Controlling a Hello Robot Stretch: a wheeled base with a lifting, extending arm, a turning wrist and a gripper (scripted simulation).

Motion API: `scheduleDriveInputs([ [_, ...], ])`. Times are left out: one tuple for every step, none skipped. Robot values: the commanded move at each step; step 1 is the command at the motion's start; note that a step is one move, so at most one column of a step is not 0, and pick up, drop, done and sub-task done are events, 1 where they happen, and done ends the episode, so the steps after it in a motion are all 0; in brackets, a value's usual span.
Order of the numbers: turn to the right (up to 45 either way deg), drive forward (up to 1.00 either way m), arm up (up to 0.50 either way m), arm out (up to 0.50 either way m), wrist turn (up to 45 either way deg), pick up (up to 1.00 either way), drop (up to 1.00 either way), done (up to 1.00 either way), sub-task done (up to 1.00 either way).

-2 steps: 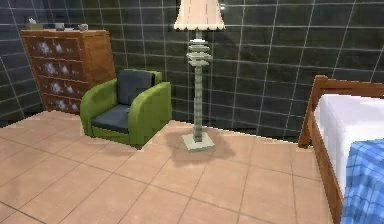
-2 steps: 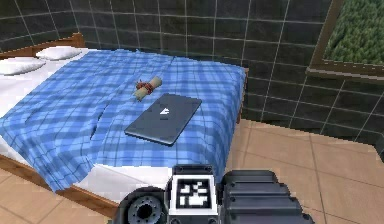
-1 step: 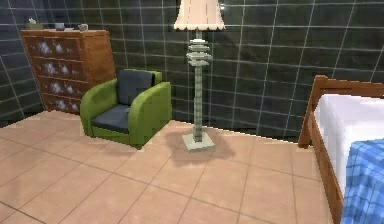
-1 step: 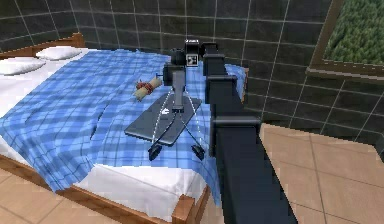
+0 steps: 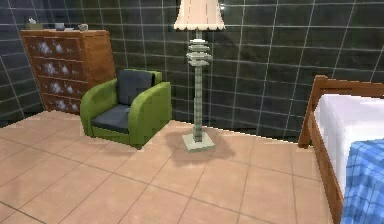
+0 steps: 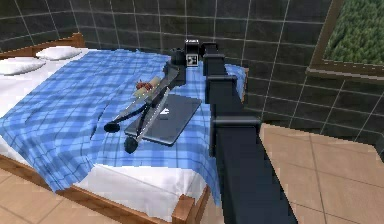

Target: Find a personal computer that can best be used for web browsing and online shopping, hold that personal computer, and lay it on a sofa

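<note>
Arm (image 6: 238,150) is reaching over the bed (image 6: 140,183); claw (image 6: 120,133) is sitting at the laptop (image 6: 170,122) lying on the blanket (image 6: 65,115). The claw is not gripping anything.

Dark tiled walls (image 5: 290,60) close in the room, above a floor (image 5: 130,185) of tan tiles. A wooden dresser (image 5: 65,65) stands against the wall, and just beside it sits a green, dark-cushioned armchair (image 5: 125,108). Near that rises a tall, cream-shaded lamp (image 5: 199,80). A wooden-framed bed (image 5: 320,105) carries a blue checked blanket (image 6: 60,115) and white pillows (image 6: 22,66). A window (image 6: 355,35) in the dark wall looks out on green leaves.
</note>
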Motion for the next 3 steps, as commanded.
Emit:
scheduleDriveInputs([
  [0.0, 0.0, 0.0, 0.0, 45.0, 0.0, 0.0, 0.0, 0.0],
  [0.0, 0.0, 0.0, 0.0, 45.0, 0.0, 0.0, 0.0, 0.0],
  [0.0, 0.0, 0.0, 0.0, 27.0, 0.0, 0.0, 0.0, 0.0],
])
